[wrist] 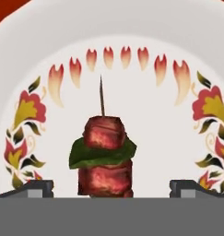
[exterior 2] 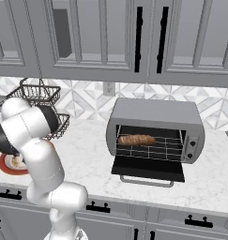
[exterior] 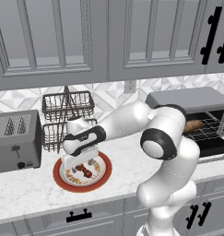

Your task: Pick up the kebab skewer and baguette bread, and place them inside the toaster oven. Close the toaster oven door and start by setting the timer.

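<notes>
The kebab skewer (wrist: 104, 152), dark red meat chunks with a green leaf on a thin stick, lies on a white plate with a red rim (exterior: 103, 177). My gripper (wrist: 111, 189) hangs low over it, open, with one fingertip (wrist: 37, 188) on each side of the meat and apart from it. In the left base view the gripper (exterior: 80, 165) sits over the kebab skewer (exterior: 85, 172). The baguette bread (exterior 2: 136, 139) lies on the wire rack inside the toaster oven (exterior 2: 155, 115). The toaster oven door (exterior 2: 148, 172) is folded down open.
A grey four-slot toaster (exterior: 16, 138) stands left of the plate, and stacked wire baskets (exterior: 67, 108) stand behind it. The toaster oven's control knobs (exterior 2: 193, 144) are on its right face. Wall cabinets hang above the marble counter (exterior: 30, 189).
</notes>
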You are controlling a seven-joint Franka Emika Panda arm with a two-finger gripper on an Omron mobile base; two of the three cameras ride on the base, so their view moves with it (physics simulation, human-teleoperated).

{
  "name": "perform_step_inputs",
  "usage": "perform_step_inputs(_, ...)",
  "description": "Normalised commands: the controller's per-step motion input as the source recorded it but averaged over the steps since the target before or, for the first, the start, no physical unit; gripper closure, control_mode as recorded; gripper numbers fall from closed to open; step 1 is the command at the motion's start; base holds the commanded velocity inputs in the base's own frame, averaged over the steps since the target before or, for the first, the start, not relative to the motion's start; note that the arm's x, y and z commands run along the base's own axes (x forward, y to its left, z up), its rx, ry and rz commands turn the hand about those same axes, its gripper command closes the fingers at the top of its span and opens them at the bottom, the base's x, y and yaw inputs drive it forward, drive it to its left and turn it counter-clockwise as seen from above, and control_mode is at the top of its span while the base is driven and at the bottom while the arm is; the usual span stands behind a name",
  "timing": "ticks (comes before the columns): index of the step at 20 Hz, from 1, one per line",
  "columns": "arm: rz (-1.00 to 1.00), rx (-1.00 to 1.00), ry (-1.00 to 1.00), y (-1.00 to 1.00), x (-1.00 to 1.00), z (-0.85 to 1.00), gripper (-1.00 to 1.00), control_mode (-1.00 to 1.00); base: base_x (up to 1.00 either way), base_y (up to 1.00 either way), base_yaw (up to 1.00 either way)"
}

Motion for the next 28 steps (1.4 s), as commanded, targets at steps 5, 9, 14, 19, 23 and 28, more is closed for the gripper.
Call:
perform_step_inputs(5,0.0,0.0,0.0,0.0,0.02,-0.22,-1.0,-1.0,0.0,0.0,0.0)
perform_step_inputs(9,0.0,-0.01,0.0,0.0,0.0,-0.22,-1.0,-1.0,0.0,0.0,0.0)
perform_step_inputs(14,0.0,0.0,0.0,0.0,0.0,-0.03,1.0,-1.0,0.0,0.0,0.0)
perform_step_inputs(19,0.0,0.0,0.0,0.0,0.0,0.0,1.0,-1.0,0.0,0.0,0.0)
perform_step_inputs(23,0.0,0.0,0.01,0.0,0.0,0.07,1.0,-1.0,0.0,0.0,0.0)
perform_step_inputs(28,0.0,0.02,0.0,-0.12,-0.14,0.57,1.0,-1.0,0.0,0.0,0.0)
